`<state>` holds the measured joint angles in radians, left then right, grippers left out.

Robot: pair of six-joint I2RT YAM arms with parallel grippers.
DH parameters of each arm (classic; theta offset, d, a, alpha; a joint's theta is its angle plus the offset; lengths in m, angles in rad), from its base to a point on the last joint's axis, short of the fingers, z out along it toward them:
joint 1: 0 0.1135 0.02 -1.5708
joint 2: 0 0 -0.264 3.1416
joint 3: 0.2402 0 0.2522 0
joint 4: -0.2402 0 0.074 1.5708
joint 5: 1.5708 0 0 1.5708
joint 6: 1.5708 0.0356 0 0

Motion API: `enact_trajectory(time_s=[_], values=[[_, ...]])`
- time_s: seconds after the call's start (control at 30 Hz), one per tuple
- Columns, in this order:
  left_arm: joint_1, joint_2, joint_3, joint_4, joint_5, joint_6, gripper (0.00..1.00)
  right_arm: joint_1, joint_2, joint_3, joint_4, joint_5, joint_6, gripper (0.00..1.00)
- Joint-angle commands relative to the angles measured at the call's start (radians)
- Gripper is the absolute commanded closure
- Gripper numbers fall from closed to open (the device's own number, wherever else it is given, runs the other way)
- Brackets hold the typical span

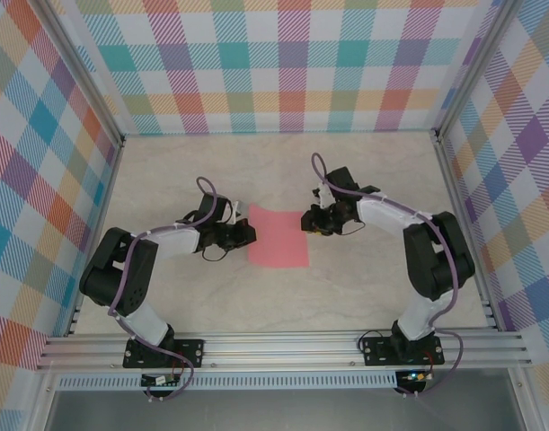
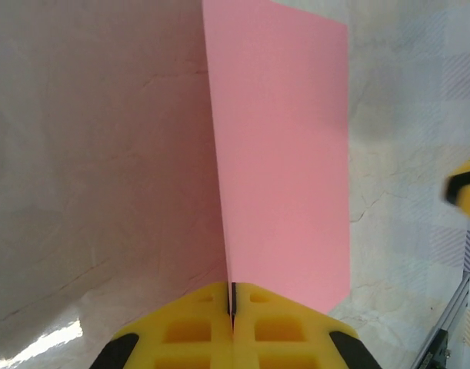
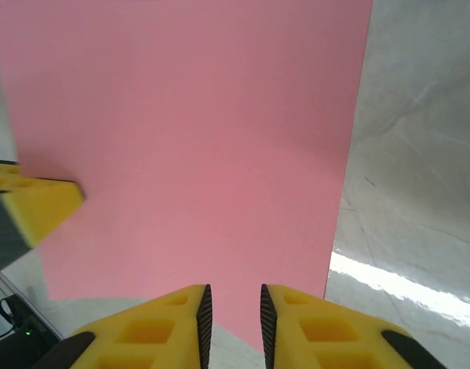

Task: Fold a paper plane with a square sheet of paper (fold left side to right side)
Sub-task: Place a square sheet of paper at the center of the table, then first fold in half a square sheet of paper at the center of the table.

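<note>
The square sheet of paper (image 1: 279,238) is salmon pink and lies mid-table between my two grippers. My left gripper (image 1: 249,235) is at its left edge. In the left wrist view that gripper (image 2: 232,298) is shut on the paper (image 2: 288,154), with the pinched edge lifted and running straight away from the jaws. My right gripper (image 1: 307,222) is at the sheet's right edge. In the right wrist view it (image 3: 235,300) stands open with a narrow gap, over the near edge of the paper (image 3: 196,138), which lies flat. The paper plane is not formed.
The pale marbled table (image 1: 283,162) is walled by checked panels (image 1: 283,63) at the back and sides. An aluminium rail (image 1: 283,346) carrying both arm bases runs along the near edge. A left fingertip (image 3: 38,206) shows at the sheet's far side in the right wrist view.
</note>
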<state>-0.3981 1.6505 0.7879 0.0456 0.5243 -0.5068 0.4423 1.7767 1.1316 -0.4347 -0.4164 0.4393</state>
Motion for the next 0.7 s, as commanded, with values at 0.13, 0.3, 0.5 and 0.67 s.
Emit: enact_trajectory(time_s=[0.13,0.3,0.5,0.67], values=[[-0.009,0.0,0.032,-0.046,0.026,0.028,0.89,0.029,0.117,0.031,0.026,0.016,0.021,0.77],[-0.02,-0.012,0.047,0.005,0.074,-0.016,0.68,0.037,0.153,0.027,-0.013,0.071,0.011,0.77],[-0.071,0.013,0.098,0.057,0.115,-0.059,0.52,0.038,0.17,0.005,-0.025,0.103,0.007,0.77],[-0.116,0.079,0.151,0.085,0.129,-0.08,0.45,0.039,0.157,-0.028,0.021,0.091,0.021,0.77]])
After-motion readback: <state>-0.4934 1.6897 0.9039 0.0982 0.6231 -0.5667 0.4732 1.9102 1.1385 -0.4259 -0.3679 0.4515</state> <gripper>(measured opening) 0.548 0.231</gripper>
